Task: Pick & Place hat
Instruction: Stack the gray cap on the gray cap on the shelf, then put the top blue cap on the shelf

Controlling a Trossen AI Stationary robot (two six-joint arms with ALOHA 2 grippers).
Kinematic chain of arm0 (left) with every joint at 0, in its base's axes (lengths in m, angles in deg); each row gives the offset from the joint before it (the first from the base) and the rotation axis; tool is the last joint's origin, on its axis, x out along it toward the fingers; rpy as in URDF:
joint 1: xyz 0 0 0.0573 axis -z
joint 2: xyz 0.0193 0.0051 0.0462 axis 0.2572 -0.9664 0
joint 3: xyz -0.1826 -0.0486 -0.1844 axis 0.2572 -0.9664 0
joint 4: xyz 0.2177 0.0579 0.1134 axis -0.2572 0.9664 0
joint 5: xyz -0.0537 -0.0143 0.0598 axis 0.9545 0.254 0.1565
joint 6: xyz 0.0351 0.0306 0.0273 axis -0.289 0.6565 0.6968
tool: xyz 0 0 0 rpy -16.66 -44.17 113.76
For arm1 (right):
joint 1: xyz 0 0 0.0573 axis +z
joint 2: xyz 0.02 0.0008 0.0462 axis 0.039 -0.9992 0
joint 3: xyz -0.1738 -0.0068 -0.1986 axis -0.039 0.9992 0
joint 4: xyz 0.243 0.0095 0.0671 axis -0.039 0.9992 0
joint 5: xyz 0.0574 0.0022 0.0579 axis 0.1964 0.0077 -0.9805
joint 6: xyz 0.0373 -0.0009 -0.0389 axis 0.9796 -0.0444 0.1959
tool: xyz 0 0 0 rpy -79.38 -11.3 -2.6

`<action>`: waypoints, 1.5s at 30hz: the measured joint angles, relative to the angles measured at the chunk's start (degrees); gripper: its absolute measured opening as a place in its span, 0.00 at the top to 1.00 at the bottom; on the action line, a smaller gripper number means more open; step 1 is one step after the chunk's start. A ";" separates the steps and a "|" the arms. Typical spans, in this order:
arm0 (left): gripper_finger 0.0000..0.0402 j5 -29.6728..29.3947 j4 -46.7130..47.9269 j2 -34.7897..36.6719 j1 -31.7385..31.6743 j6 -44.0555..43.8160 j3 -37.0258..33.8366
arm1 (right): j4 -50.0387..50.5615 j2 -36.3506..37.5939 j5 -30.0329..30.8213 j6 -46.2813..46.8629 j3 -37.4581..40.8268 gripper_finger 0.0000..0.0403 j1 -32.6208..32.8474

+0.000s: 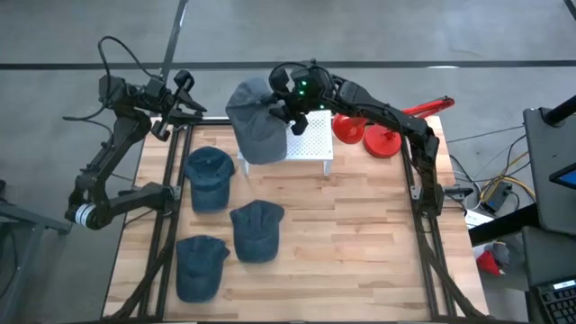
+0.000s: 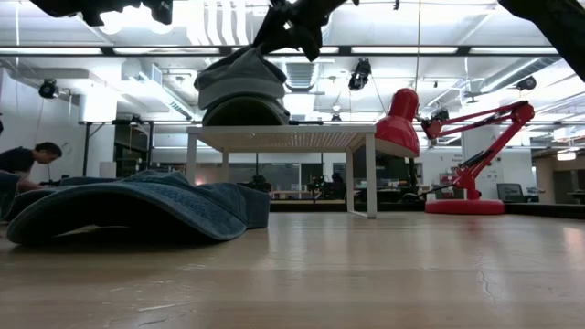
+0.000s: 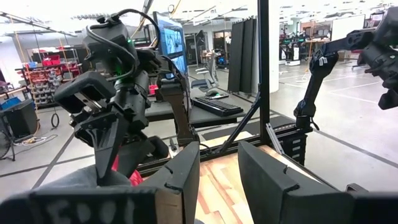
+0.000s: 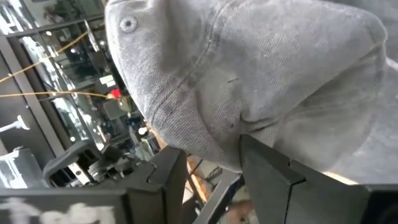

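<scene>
The grey hat [image 1: 255, 128] is resting on the white stand, my right gripper [image 1: 290, 115] part open beside it; left gripper [image 1: 180, 101] is idling at the far-left, seemingly released.

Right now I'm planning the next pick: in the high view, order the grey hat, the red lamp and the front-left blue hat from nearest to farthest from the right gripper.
1. Grey hat, right by the right gripper, on the white stand's left end.
2. Red lamp, on the right.
3. Front-left blue hat, near the front edge.
</scene>
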 joint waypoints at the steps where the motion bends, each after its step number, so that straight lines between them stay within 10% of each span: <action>1: 0.71 0.00 -0.02 0.00 0.00 0.00 0.00 | 0.38 0.00 -0.66 0.28 0.02 0.65 -0.15; 25: 0.71 0.00 0.00 0.02 0.00 0.04 0.00 | -0.94 1.38 -5.05 -1.42 0.02 0.68 -5.89; 45: 0.72 -0.10 0.39 2.90 0.00 -14.43 -0.02 | 6.00 12.62 -4.39 -59.00 0.04 0.76 -8.71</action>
